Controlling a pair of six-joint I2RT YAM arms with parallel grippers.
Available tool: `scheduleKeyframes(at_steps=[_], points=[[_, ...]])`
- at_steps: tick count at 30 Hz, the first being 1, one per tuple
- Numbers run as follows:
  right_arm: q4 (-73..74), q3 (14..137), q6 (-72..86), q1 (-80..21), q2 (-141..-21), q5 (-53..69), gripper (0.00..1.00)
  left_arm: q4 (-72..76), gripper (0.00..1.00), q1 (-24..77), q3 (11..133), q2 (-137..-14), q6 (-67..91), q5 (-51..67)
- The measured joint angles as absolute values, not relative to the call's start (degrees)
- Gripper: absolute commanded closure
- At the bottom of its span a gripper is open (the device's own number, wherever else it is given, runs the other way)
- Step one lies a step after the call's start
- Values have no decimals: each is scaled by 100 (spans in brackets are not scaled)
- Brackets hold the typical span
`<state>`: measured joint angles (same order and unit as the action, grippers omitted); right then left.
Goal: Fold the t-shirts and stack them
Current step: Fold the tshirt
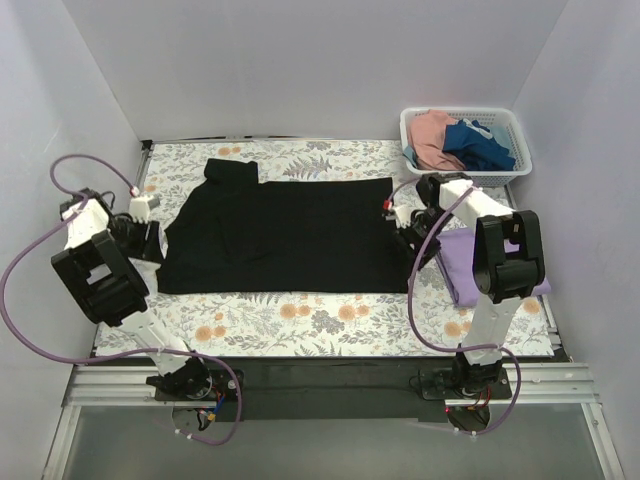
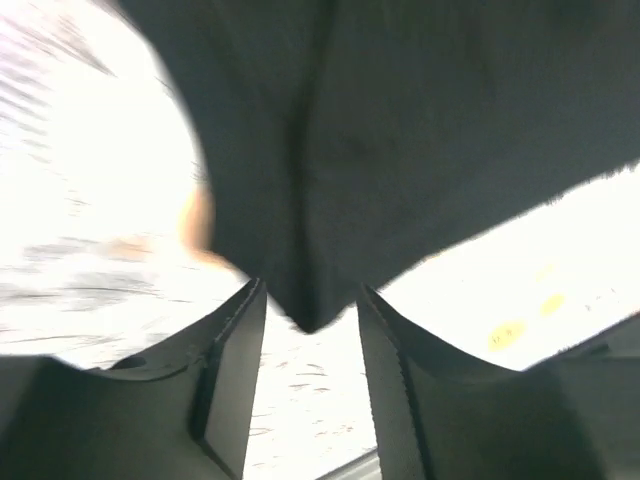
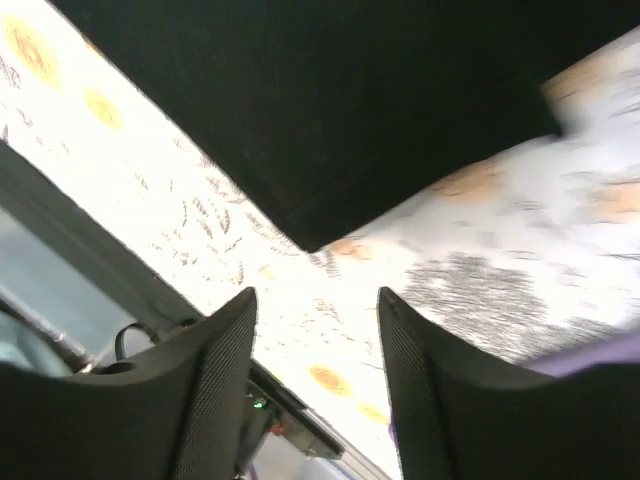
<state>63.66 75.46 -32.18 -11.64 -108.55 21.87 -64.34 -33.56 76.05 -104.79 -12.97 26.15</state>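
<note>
Cloth looks soft, limp, light — black t-shirt (image 1: 290, 235) lies spread mid-frame on floral table (image 1: 300, 320). Left claw (image 2: 310, 295) gapes around its corner; right claw (image 3: 315, 295) gapes empty, just short. Pinch corners — middle would likely sag.

White-and-black arms (image 1: 100, 275) trail purple cables (image 1: 410, 295), claws (image 2: 310, 380) black.

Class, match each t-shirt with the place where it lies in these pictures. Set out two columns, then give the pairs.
Things
1. black t-shirt
2. lavender t-shirt
3. pink t-shirt

Places
A. in the white basket at the far right corner
B. in a compact pile on the right side of the table
C. spread flat across the middle of the table

Pairs: 1-C; 2-B; 3-A
</note>
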Motion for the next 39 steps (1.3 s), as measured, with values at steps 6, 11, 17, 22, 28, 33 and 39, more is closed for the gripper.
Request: scheduleKeyframes(at_steps=[6,11,17,22,28,33,39], points=[[6499,9365,-3492,-1164,-10991,2023,38,-6254,54,-3175,9365,-10639,-777,3234],[6294,11378,-3520,-1164,-11952,1959,38,-5210,52,-2331,10020,-11096,178,3181],[5708,12665,-3621,-1164,-13329,1780,39,-4303,52,-1282,11264,-12724,1297,2665],[5052,12464,-3841,-1164,-13653,1584,38,-4005,52,-1055,11904,-13736,1881,2377],[4497,12320,-3747,-1214,-13653,1470,40,-3804,52,-1087,11933,-13876,2193,2276],[4195,12317,-3426,-1258,-13708,1505,42,-3592,54,-1028,11764,-13837,2215,2239],[3444,11638,-3319,-1352,-13644,1503,41,-3540,55,-989,10945,-13443,2038,2182]])
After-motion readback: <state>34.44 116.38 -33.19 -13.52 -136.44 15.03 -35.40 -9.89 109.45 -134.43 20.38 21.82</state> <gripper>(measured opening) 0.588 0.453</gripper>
